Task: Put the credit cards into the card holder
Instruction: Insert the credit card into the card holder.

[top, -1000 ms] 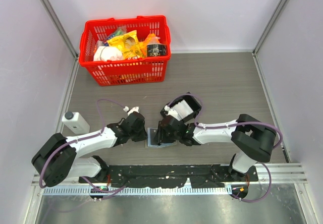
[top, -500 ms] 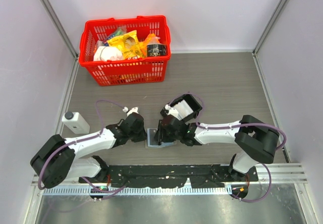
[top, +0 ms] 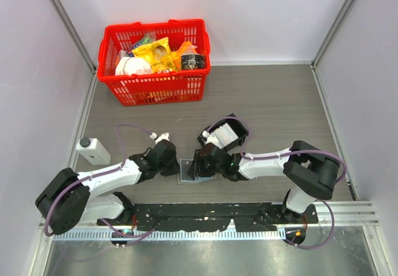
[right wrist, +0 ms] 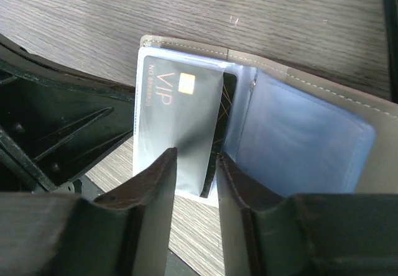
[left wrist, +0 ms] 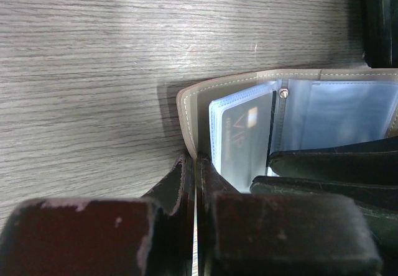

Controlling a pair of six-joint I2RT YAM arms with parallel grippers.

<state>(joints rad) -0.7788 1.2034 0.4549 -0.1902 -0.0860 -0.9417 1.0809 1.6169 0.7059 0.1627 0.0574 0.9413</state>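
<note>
Our right fingers are part open over a dark card [right wrist: 180,124] in the open holder [right wrist: 323,139] on the desk [top: 280,102]; our left fingers [left wrist: 171,189] are together, pinching the holder's edge.

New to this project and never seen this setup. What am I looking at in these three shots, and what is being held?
Two white robot arms are bolted at the near edge of a grey table. The overhead picture comes from a fixed camera above and behind them. The other two come from a camera on each wrist, looking along its own fingers.

In the middle lies an open card holder, grey-beige outside, with clear bluish pockets inside. The left hand is shut, pinching the holder's edge. The right hand is part open over a dark card printed VIP with a gold chip, lying in a pocket; how far in it sits I cannot tell.

Also on the table: a red basket of groceries, a small white device at the left, and a black tray behind the right arm.
</note>
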